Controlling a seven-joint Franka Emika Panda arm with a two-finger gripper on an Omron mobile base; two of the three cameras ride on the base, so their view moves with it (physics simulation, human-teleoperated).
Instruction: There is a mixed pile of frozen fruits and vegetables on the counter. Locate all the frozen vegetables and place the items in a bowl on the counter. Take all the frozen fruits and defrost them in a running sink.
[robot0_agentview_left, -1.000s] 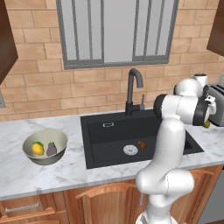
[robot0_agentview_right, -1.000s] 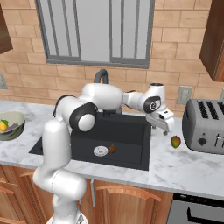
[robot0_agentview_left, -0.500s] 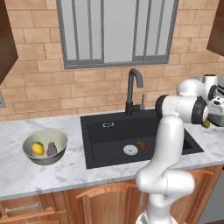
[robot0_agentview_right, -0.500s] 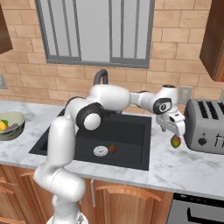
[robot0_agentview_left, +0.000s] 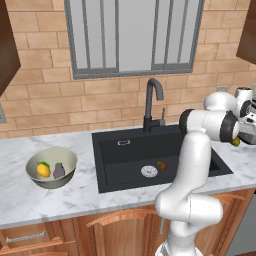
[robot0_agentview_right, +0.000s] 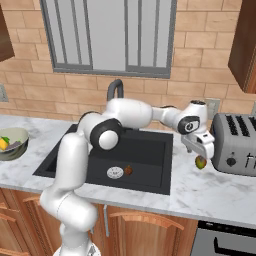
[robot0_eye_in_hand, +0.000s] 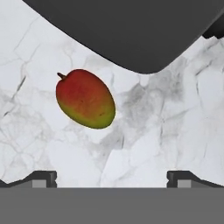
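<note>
Left base view: bowl (robot0_agentview_left: 31, 165) holds both vegetables; sink (robot0_agentview_left: 117, 172) one fruit; gripper (robot0_eye_in_hand: 111, 177) wide, empty.

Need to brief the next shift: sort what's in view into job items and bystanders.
Job items: mango-like fruit on the counter; red-brown fruit in the sink; bowl holding the yellow-orange piece and purple-grey piece; open gripper.
Bystanders: toaster; window.

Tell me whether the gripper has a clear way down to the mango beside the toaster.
Probably yes. The gripper hangs open off to one side of the mango, which lies alone on bare counter. The toaster stands close alongside, so the fingers have little room on that side.
</note>
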